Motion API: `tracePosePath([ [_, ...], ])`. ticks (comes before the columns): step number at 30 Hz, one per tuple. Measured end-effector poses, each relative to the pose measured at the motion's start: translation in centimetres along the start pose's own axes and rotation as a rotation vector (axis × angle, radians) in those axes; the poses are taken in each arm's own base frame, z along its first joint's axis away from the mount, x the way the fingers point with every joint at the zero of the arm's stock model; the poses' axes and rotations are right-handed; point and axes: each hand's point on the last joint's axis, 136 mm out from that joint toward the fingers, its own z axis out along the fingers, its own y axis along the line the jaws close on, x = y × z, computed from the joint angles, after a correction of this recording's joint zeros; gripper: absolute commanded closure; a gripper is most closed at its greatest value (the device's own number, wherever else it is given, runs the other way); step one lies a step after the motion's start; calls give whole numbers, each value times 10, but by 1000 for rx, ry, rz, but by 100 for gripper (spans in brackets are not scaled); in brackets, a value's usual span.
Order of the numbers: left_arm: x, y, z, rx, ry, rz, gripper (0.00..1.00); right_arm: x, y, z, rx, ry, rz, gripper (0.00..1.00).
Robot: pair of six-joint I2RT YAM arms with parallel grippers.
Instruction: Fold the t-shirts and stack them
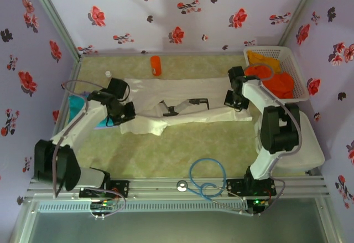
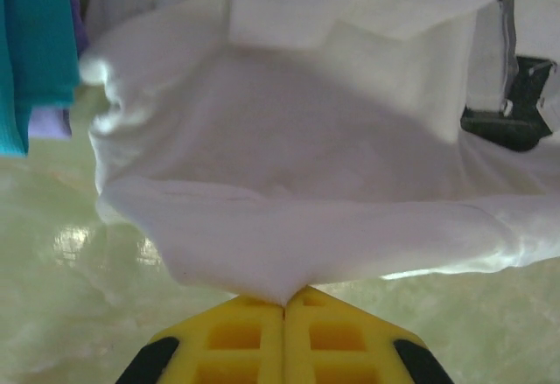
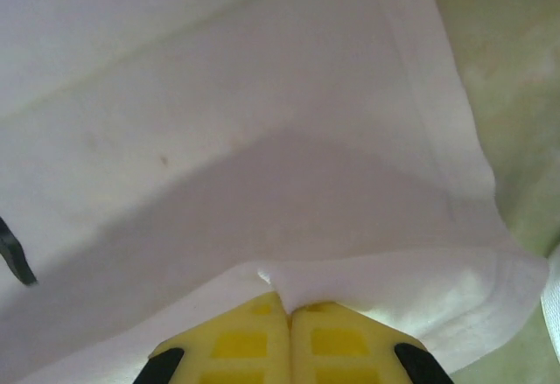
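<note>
**One shirt in hand, teal already stacked on purple**

1. A large white t-shirt of soft plain cloth. It lies lengthwise across the middle of the pale green marbled table, from 9 o'clock to 3 o'clock. The far half lies flat. The near edge is gathered and rumpled, most of all toward 9 o'clock. We judge it mid-fold, with the first fold begun but not laid down.

2. The left gripper, with yellow pads. It is clenched on a pinch of the white t-shirt's edge at the 9 o'clock end, and the cloth rises in a drape from its closed tips.

3. The right gripper, of the same make. It is likewise clamped on a hemmed corner of the white t-shirt at the 3 o'clock end.

4. A teal t-shirt, soft cloth at the table's 9 o'clock edge, just beyond the left gripper. We cannot tell whether it is folded.

5. Several bright orange t-shirts, rumpled and unfolded, heaped in the white plastic lattice basket at 2 o'clock.

6. A small orange cylindrical bottle, upright at 12 o'clock, just past the white shirt's far edge. It is not part of the work.

Outstanding, by our reckoning: we see no finished stack. The white t-shirt's folds remain to be completed, the orange t-shirts are untouched in the basket, and the rest of the stacking is left to do. We place the task in its early part.
</note>
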Motion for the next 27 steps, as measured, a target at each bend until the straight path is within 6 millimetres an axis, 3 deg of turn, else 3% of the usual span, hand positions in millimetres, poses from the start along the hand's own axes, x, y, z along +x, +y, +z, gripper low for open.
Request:
tracePosePath([
  [6,-30,-10,9,4,2,40,100,-27,12,9,-10,-2,-12,100],
  [8,-37,-14,12,4,4,54,100,-29,14,14,-6,5,-19,94],
  [10,-43,-17,15,5,7,67,100,-29,13,20,1,15,-19,83],
  [12,-50,-19,17,7,6,75,100,-28,10,24,14,24,-20,57],
  [15,-63,-22,18,7,-2,82,100,-29,7,24,23,24,-23,40],
  [20,-82,-29,21,10,-16,98,100,-23,3,17,11,0,-34,37],
  [27,-86,-24,37,-11,19,104,100,7,2,3,-13,-19,-56,34],
])
